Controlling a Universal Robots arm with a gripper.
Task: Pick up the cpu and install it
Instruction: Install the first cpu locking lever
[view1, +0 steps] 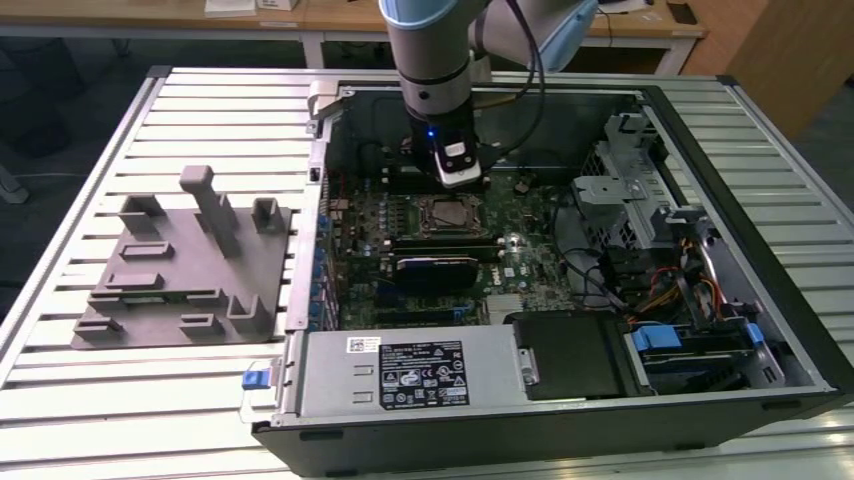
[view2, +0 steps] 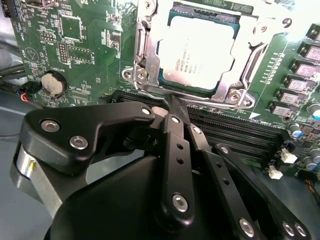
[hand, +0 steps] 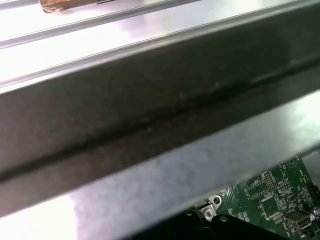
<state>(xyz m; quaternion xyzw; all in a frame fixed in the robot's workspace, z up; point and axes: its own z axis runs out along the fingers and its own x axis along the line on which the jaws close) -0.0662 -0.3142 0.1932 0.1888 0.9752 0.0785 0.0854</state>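
Note:
The cpu (view2: 200, 52), a square chip with a shiny silver top, lies flat inside the metal socket frame (view2: 150, 60) on the green motherboard (view2: 85, 45). In the exterior view the cpu (view1: 438, 212) sits at the board's middle, inside the open computer case (view1: 694, 110). My gripper (view2: 171, 104) hangs just off the socket's edge, over the black memory slots (view2: 235, 130). Its black fingers (view2: 175, 130) meet at the tips with nothing between them. In the exterior view my gripper (view1: 461, 184) points down a little behind the socket.
A grey fixture tray (view1: 187, 270) with upright posts lies on the slatted table at the exterior view's left. Inside the case are a power supply (view1: 400, 372), a black drive box (view1: 574, 355), loose cables (view1: 641, 285) and a drive cage (view1: 621, 190). The case wall (hand: 150, 125) is close to the first wrist camera.

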